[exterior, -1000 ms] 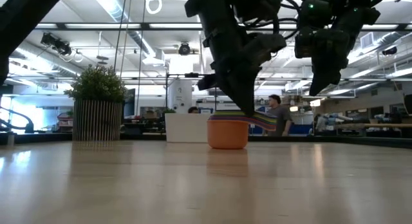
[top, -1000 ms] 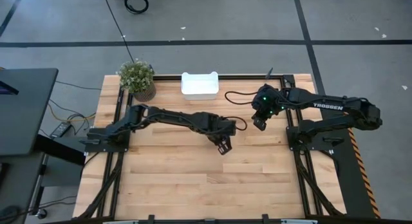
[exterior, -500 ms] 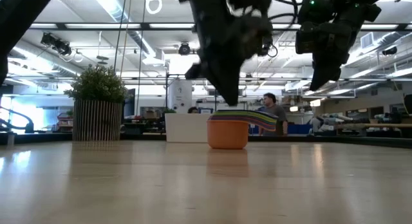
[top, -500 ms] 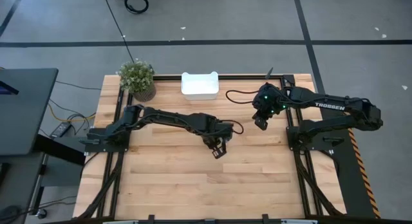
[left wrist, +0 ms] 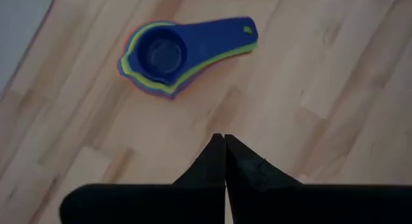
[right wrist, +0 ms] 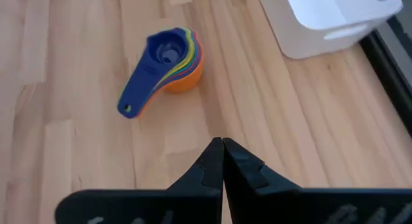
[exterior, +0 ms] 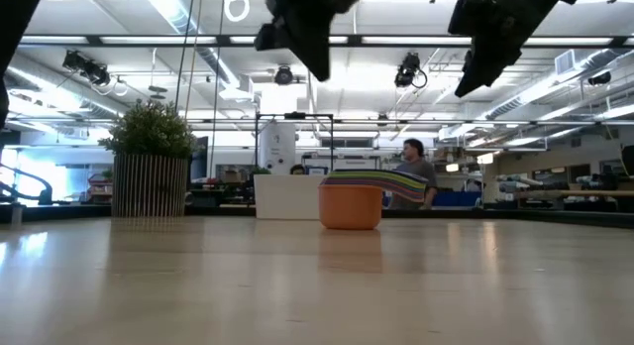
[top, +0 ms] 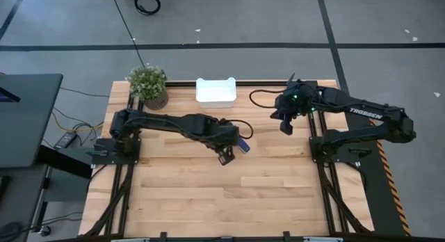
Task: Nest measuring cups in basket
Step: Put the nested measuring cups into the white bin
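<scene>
Beside the measuring cups (left wrist: 174, 56), left gripper (top: 224, 158) has lifted clear, jaws pressed together, empty. Stack nested on bare table (basket (top: 215, 91) well apart); right gripper (top: 285, 127), likewise closed and empty.

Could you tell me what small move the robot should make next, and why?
Probably lower the left claw, opening it, to the stacked measuring cups. They sit nested on the table, outside the basket, and both claws, including the right claw, are shut, empty and raised.

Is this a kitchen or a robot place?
Probably a robot lab in a big open office, not a kitchen. Two robot arms stand at a wooden table, long ceiling lights hang overhead, and a person sits among desks behind.
</scene>
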`<state>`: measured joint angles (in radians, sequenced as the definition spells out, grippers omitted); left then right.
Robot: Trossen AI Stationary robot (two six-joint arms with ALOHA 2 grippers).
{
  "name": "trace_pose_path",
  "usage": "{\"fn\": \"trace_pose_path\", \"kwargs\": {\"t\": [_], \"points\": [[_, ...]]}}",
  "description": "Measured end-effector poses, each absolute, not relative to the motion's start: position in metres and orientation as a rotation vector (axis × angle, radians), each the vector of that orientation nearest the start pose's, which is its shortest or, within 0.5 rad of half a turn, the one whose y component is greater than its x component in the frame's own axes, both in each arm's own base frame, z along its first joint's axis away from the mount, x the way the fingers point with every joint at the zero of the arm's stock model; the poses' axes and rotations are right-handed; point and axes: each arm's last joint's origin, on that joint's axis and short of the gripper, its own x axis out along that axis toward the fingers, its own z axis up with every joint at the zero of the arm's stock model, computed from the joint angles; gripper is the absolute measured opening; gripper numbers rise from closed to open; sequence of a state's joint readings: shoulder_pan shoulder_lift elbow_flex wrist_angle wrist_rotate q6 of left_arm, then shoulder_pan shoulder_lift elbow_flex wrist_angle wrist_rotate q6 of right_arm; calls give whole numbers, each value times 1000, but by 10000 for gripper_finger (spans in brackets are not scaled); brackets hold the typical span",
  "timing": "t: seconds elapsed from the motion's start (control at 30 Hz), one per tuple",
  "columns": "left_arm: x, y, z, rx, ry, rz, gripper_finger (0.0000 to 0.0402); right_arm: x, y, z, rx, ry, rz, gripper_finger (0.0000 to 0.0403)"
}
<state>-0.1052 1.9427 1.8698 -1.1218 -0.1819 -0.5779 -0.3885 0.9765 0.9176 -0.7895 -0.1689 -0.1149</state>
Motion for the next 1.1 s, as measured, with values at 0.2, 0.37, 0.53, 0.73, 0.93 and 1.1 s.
{"fn": "trace_pose_path", "kwargs": {"t": [0.2,0.37,0.53,0.73,0.93,1.1], "points": [[386,-34,311,-296,1160,389,2,171,-65,296,107,828,-152,10],[385,-29,311,-236,1204,311,2,172,-67,296,78,828,-214,10],[385,-24,310,-172,1241,193,7,171,-68,296,17,840,-221,10],[383,-24,309,-57,1279,47,13,164,-61,289,-34,934,-17,10],[383,-23,309,-24,1279,33,14,160,-58,286,-12,967,53,10],[383,-22,309,18,1279,31,15,160,-58,286,-9,967,52,10]]}}
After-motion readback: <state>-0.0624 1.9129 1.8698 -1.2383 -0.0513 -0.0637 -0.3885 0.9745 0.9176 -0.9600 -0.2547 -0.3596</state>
